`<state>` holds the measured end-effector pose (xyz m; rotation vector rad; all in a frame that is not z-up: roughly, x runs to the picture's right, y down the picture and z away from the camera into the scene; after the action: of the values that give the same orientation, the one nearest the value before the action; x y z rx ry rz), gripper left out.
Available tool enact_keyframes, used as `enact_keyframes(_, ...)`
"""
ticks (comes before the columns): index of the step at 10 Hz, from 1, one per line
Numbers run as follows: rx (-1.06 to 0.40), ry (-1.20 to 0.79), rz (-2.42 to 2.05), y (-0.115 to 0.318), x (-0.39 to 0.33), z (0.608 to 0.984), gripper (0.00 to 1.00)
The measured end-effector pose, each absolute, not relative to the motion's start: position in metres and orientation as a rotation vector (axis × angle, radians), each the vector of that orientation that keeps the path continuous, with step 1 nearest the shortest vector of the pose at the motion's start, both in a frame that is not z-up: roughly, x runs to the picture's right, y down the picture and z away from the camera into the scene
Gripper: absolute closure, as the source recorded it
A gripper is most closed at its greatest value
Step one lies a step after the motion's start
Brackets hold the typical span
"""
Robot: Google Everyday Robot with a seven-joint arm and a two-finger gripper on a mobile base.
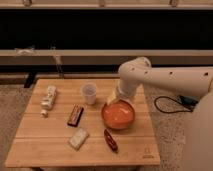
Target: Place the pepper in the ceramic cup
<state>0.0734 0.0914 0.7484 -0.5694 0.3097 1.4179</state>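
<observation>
From the one camera view, you look down on a light wooden table (40,145) of plain planks, with a small dark mark (146,151) printed at its near right corner. It stands on mottled grey-beige carpet (12,107). Behind it a pale ledge (60,56) runs across the room in front of a dark wall. A black cable (170,104) loops on the floor off the right edge.

Your arm (165,79) comes in from the right, white and bent down at the elbow over the far right part of the table. The gripper (112,98) hangs at the far left rim of the bowl (118,115), between it and the cup (89,93). You cannot tell from here whether it is spread or closed, and nothing shows in its hold.

The pepper (110,140) lies flat on the wood near the near edge, just in front of the bowl and well apart from the gripper. The cup stands upright toward the far edge, about mid-table, close to the left of the gripper.

The orange bowl sits right of centre. A brown bar (75,115) lies left of it, a pale packet (78,138) nearer the near edge, and a white object (48,97) lies toward the left edge.
</observation>
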Motion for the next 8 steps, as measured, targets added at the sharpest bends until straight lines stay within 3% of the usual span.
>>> enact_keyframes(5,-0.594,0.331,1.321,0.197,0.034,0.695,0.2)
enact_keyframes(8,-0.614,0.368,1.278,0.262,0.021,0.699,0.2)
